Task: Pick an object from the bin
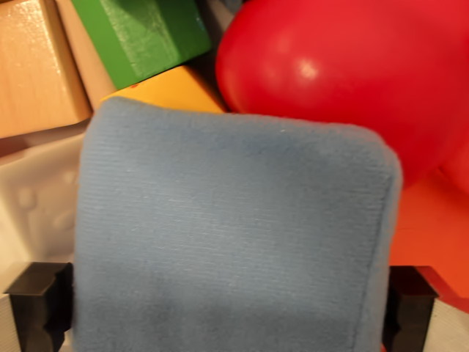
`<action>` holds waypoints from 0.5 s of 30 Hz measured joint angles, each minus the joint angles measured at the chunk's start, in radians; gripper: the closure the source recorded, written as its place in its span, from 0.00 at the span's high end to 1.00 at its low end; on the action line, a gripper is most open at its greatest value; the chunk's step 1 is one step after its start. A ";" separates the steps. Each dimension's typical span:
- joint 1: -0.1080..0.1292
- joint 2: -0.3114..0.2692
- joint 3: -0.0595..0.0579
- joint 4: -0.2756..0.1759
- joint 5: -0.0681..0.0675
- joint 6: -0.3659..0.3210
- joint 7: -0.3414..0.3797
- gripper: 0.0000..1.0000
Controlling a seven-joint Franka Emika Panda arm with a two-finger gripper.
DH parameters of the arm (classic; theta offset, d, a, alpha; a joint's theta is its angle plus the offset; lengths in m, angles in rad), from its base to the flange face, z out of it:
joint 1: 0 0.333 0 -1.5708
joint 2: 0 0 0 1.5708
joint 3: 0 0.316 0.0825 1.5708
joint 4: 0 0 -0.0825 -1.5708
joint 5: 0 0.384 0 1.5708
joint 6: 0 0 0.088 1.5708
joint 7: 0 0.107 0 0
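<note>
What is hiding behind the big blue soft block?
Past the blue soft block peek a yellow block, a green block and a red ball. Whatever lies under it is covered.

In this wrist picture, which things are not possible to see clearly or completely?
- Gripper: the blue fabric block lies between the fingers, hiding their pads; contact is unclear.
- Yellow block: mostly hidden behind the blue block.
- Red rounded object, green block, plain wooden block: cut by the frame edges.
- The bin itself: cannot be made out.
</note>
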 joint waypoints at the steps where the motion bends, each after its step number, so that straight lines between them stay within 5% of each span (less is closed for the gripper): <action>1: 0.000 0.001 0.000 0.000 0.000 0.001 0.000 0.00; 15: 0.000 0.001 0.003 0.001 0.001 0.002 -0.001 0.00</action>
